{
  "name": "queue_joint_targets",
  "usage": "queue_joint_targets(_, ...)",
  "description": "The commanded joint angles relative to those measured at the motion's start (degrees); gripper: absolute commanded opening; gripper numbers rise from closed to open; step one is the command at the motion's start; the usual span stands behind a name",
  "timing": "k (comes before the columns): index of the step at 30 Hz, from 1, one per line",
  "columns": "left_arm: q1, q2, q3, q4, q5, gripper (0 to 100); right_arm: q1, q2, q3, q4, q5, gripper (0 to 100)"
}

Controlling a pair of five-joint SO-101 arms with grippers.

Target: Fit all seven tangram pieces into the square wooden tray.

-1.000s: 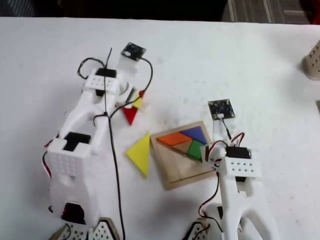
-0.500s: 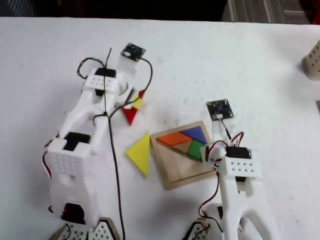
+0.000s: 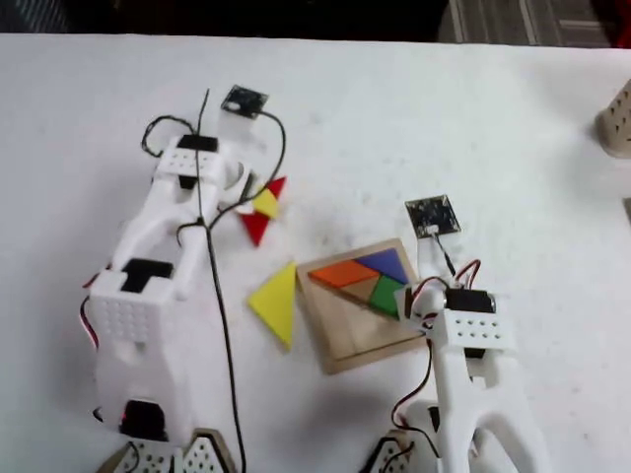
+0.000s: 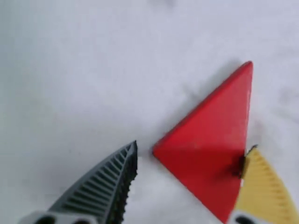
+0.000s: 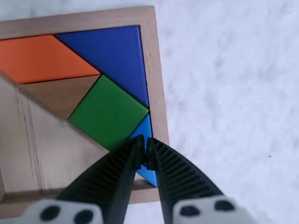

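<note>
Your left jaws stand open astride the red triangle (image 3: pixel 256 230), the yellow finger (image 4: pixel 264 186) touching one edge, a corner pointing at the grey finger (image 4: pixel 107 182). It lies from the tray (image 3: pixel 360 340) toward the left edge of the worktop (image 3: pixel 473 128). Right jaws closed, empty, over the tray's corner

A white table (image 3: pixel 444 118) with a faintly speckled top spread across the high view. At the table's right edge, toward its far side, stood a beige block (image 3: pixel 617 122) dotted with rows of small holes, cut off by the frame. A little nearer along that edge sat a small dark object (image 3: pixel 627 209), too little of it visible to identify. Beyond the table's far edge lay a dark strip (image 3: pixel 246 16), and past its far right corner a grey striped surface (image 3: pixel 532 20).
</note>
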Motion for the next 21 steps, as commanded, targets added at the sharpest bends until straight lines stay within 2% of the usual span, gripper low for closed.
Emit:
queue_joint_targets(1,0.92,1.71,-2.81,-1.05,6.33,35,-0.48,-1.89,-0.26,-0.75,0.97,1.8)
queue_joint_targets(4,0.92,2.33,-3.96,-0.62,8.44,35,-0.48,-1.89,-0.26,-0.84,0.97,1.8)
queue_joint_targets(13,2.42,3.12,-4.22,-1.05,7.82,35,-0.48,-1.89,-0.26,-1.8,0.7,1.8)
queue_joint_targets(17,2.77,3.12,-4.04,-0.62,3.25,35,-0.31,-1.89,-0.26,-1.89,0.62,1.8)
queue_joint_targets(21,3.3,3.12,-4.04,-0.09,0.79,27,-0.13,-1.89,-0.26,-1.89,0.62,1.7)
